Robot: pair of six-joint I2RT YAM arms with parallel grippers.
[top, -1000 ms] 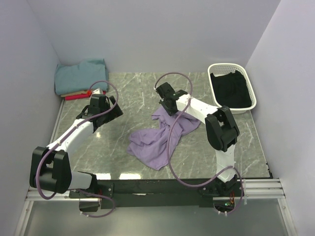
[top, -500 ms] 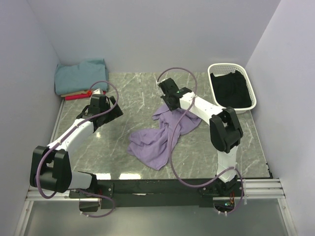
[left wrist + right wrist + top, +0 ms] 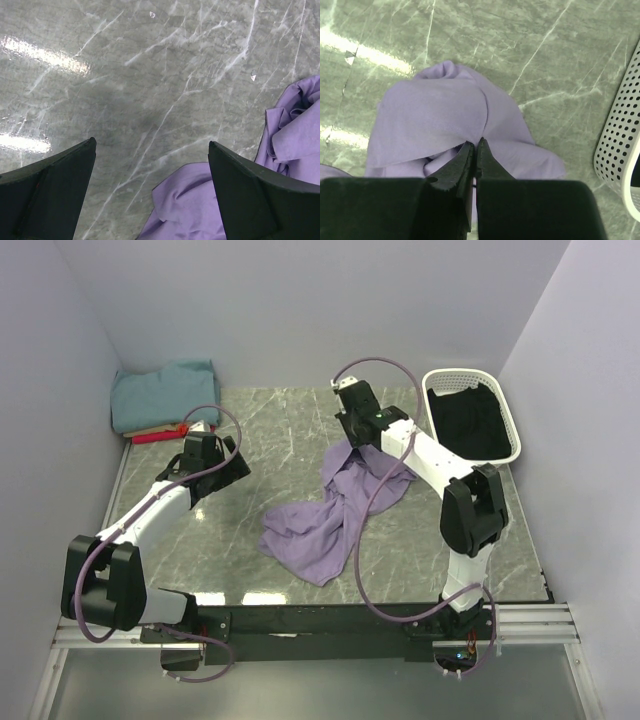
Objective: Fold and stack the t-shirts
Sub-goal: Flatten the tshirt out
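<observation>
A large lavender t-shirt (image 3: pixel 320 525) lies crumpled mid-table; it also shows in the left wrist view (image 3: pixel 190 205) and the right wrist view (image 3: pixel 435 115). My right gripper (image 3: pixel 356 436) (image 3: pixel 476 143) is shut on a fold at the shirt's far end, which it holds pulled up. To the left of the shirt my left gripper (image 3: pixel 232 466) (image 3: pixel 151 142) hovers open over bare marble, with nothing between its fingers. Folded t-shirts are stacked in the back left corner: teal (image 3: pixel 165 395) on top, tan (image 3: pixel 158 428) and red (image 3: pixel 160 438) beneath.
A white perforated basket (image 3: pixel 507 422) (image 3: pixel 620 150) holding dark cloth (image 3: pixel 465 425) stands at the back right, close to my right arm. Purple cables (image 3: pixel 352 530) loop off both arms. Pale walls enclose the table on three sides.
My right gripper has shut on the lavender shirt's far fold and moved toward the back right, drawing that end along. The left arm has stayed still.
</observation>
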